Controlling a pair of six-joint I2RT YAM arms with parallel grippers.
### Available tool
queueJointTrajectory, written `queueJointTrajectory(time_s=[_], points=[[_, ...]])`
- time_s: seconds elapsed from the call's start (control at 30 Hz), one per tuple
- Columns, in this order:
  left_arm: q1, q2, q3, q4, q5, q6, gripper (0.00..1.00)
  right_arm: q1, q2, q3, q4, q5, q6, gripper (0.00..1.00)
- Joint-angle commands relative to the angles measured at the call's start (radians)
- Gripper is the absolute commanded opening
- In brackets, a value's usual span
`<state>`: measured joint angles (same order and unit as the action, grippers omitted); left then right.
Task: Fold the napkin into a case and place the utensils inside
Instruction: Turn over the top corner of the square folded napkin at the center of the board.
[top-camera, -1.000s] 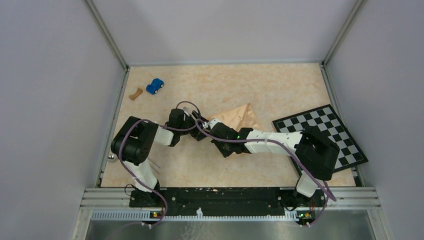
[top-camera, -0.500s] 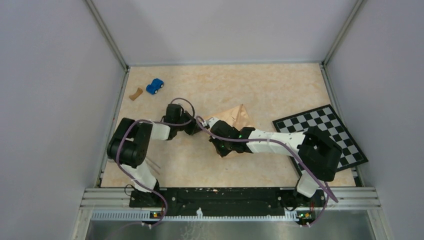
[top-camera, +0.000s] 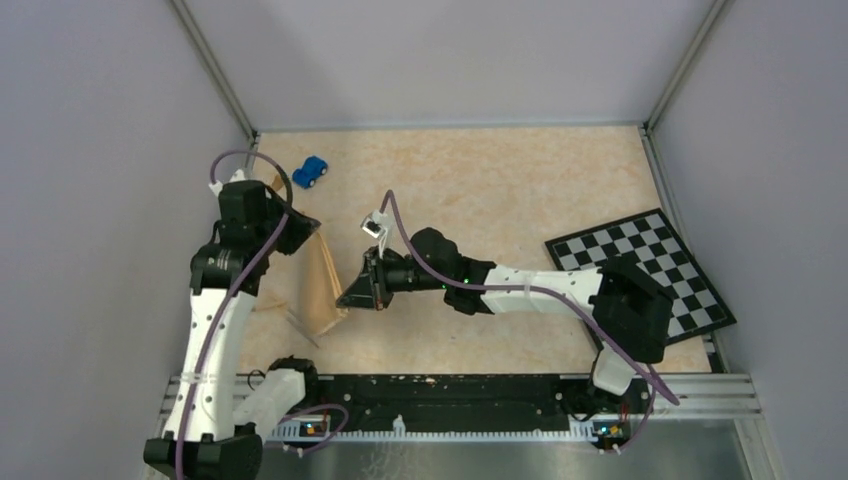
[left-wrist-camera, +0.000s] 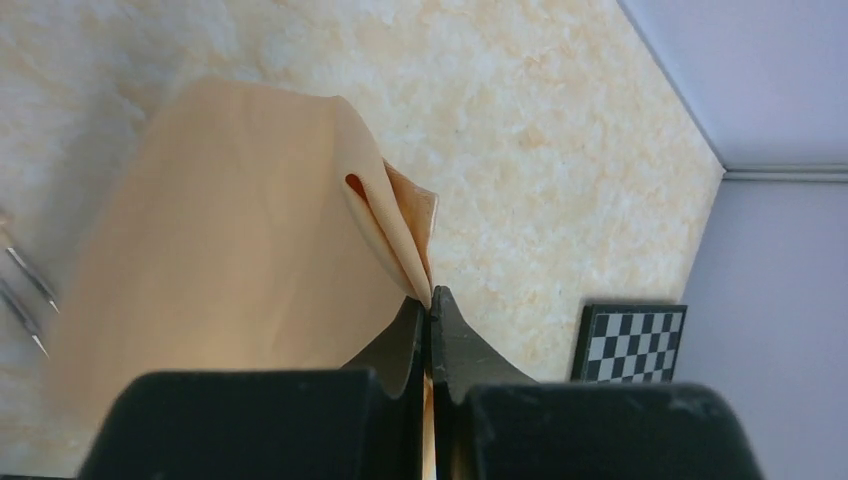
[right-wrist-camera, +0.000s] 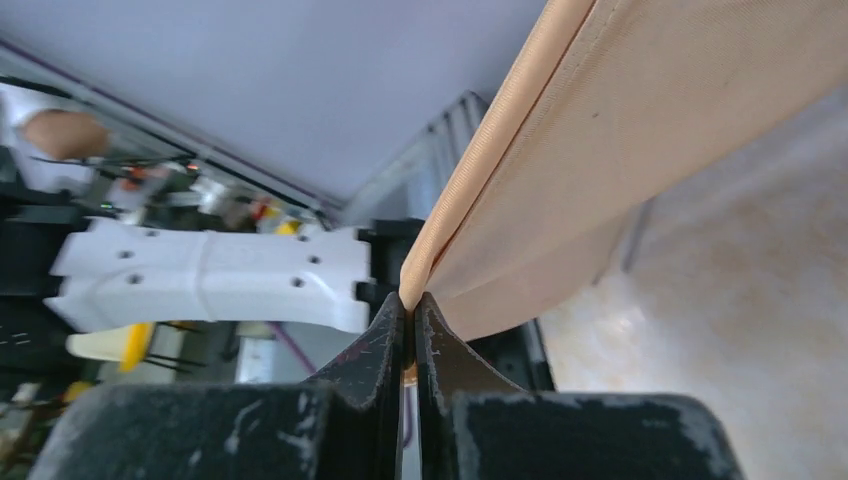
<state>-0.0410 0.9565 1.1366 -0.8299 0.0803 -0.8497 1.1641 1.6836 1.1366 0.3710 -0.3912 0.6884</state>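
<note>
While the left gripper (left-wrist-camera: 430, 298) pinches a folded corner of the napkin (left-wrist-camera: 230, 230) and the right gripper (right-wrist-camera: 410, 298) clamps its other end, the cloth hangs between them; the utensils (left-wrist-camera: 32, 282) lie beneath it, the blue toy car (top-camera: 311, 171) beyond the left gripper, the checkerboard (top-camera: 650, 270) well to the right of the right one.

The table (top-camera: 520, 170) has a mottled cream-and-peach top, like pale marble; plain grey walls close it in, the back wall (top-camera: 440, 60) behind, the left wall (top-camera: 100, 200) and the right wall (top-camera: 780, 150) at the sides; slim metal posts (top-camera: 213, 70) rise slanting from the two far corners; a ribbed aluminium rail (top-camera: 720, 393) runs along the near edge; the light is soft and even, with only faint shadows.
</note>
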Motion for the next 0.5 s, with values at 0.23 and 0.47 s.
queueJointTrajectory(time_s=[0.23, 0.47], points=[[-0.347, 0.577, 0.139, 0.214, -0.301, 0.101, 0.00, -0.181, 0.203, -0.462, 0.936, -0.395, 0.525, 0.00], [-0.457, 0.963, 0.360, 0.295, -0.296, 0.166, 0.00, -0.361, 0.156, -0.645, 0.679, -0.467, 0.326, 0.00]])
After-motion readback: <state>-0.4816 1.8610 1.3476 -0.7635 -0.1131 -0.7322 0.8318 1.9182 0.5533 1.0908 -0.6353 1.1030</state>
